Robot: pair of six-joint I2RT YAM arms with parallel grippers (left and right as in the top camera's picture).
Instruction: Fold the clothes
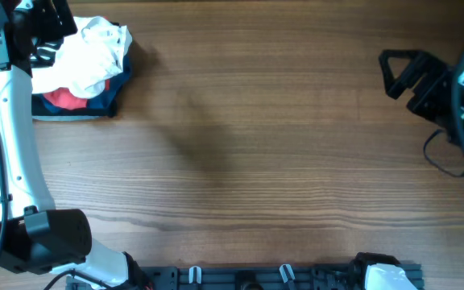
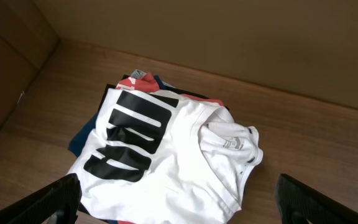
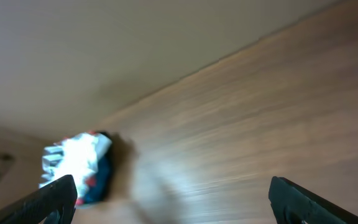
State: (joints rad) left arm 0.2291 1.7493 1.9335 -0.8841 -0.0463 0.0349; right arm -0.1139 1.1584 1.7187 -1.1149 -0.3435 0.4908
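The white T-shirt (image 1: pixel 91 52) lies crumpled on top of a pile at the far left of the table. In the left wrist view it (image 2: pixel 166 162) shows bold black lettering and its neck label, facing up. My left gripper (image 1: pixel 48 28) hovers well above the shirt's far edge; its fingers (image 2: pixel 178 190) are spread wide and hold nothing. My right gripper (image 1: pixel 395 72) is open and empty over bare table at the far right, well away from the shirt. In the blurred right wrist view the shirt (image 3: pixel 73 158) is small and distant, and the fingers (image 3: pixel 171 193) are wide apart.
Under the white shirt lie a red shirt (image 1: pixel 63 100) and folded blue and dark garments (image 1: pixel 109 95), also in the left wrist view (image 2: pixel 143 79). A cardboard-coloured wall (image 2: pixel 241 37) runs behind the pile. A black rail (image 1: pixel 280 275) lines the table's near edge.
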